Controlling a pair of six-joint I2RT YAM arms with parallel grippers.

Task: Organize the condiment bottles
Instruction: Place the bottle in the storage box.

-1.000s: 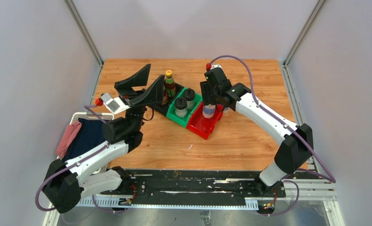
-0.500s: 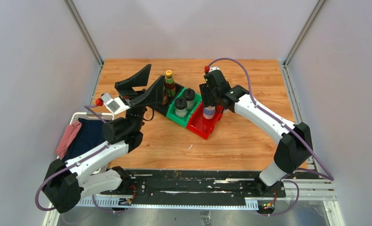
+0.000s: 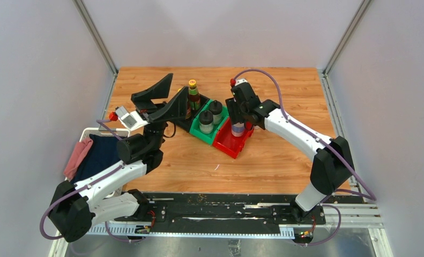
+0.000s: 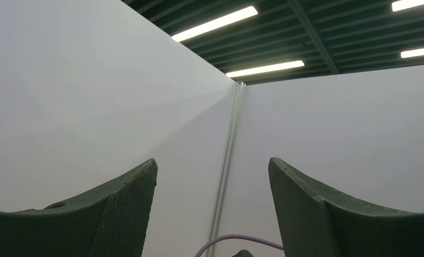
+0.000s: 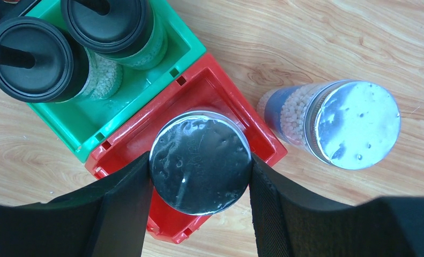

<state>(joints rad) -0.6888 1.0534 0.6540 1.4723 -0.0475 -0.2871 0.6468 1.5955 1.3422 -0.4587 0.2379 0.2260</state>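
Observation:
My right gripper (image 5: pixel 199 160) is shut on a silver-lidded shaker (image 5: pixel 200 161), a finger on each side of its lid, over the red bin (image 5: pixel 215 91). I cannot tell whether its base touches the bin floor. A second shaker (image 5: pixel 343 123) with a blue label stands on the wood just right of that bin. Two black-capped clear bottles (image 5: pixel 35 59) (image 5: pixel 105 21) stand in the green bin (image 5: pixel 145 91). A dark brown bottle with a yellow cap (image 3: pixel 193 95) stands at the far end of the row, partly behind my left gripper (image 3: pixel 178 82). That gripper is raised, open and holds nothing (image 4: pixel 212 171).
The red bin (image 3: pixel 231 142) and the green bin (image 3: pixel 220 127) sit side by side in a diagonal row on the wooden table. A white basket (image 3: pixel 86 133) with dark and pink cloth sits at the table's left edge beside the left arm. Grey walls enclose the table.
My right gripper has shifted slightly left and down with the shaker over the red bin. The left arm has not moved.

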